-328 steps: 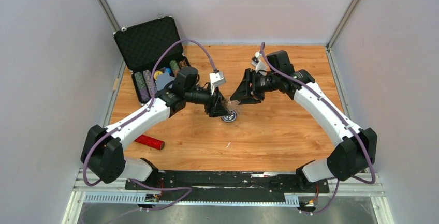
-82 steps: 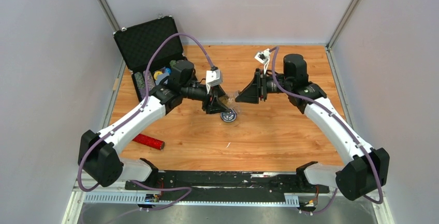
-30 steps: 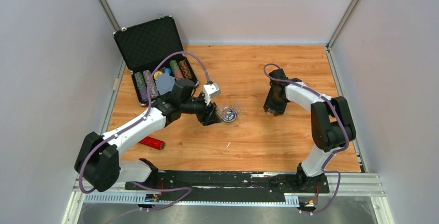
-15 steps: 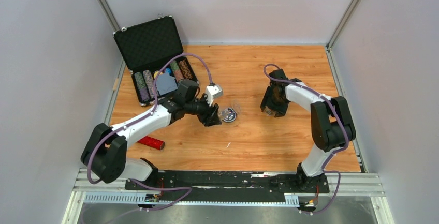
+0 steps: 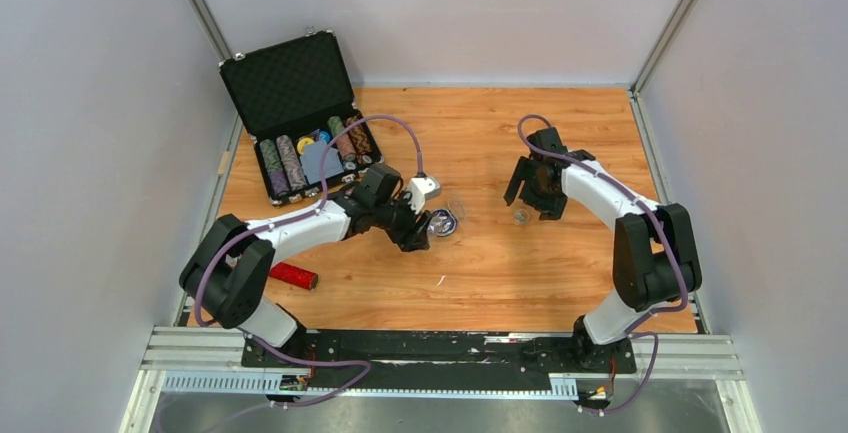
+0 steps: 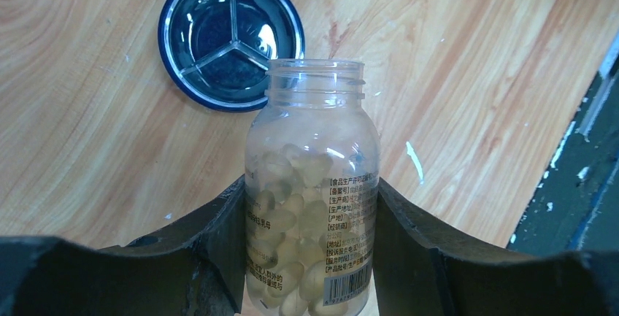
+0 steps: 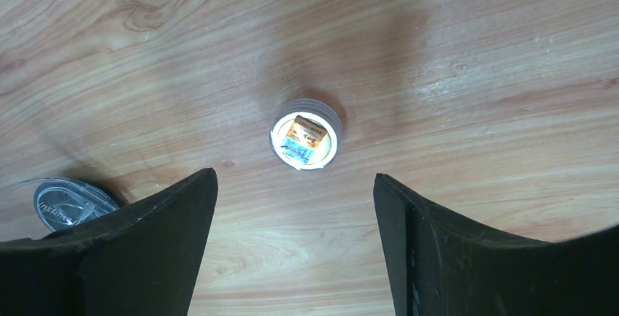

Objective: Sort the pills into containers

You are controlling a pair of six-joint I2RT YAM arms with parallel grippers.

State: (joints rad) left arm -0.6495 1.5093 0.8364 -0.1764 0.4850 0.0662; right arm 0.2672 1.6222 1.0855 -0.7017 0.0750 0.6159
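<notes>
The left gripper (image 6: 310,188) is clenched on an uncapped clear bottle (image 6: 314,130) of pale pills (image 6: 292,221), its mouth just beside the three-part divided dish (image 6: 212,28) on the table (image 6: 452,60). Well right of the dish, the right gripper (image 7: 293,177) stands spread wide and empty above a small round cap (image 7: 305,143).

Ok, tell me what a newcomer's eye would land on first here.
The open pill bottle holding pale capsules, clamped in the left gripper mid-table, next to the blue three-part dish. Then the small round cap lying alone below the open right gripper, and the black chip case open at the far left.
</notes>
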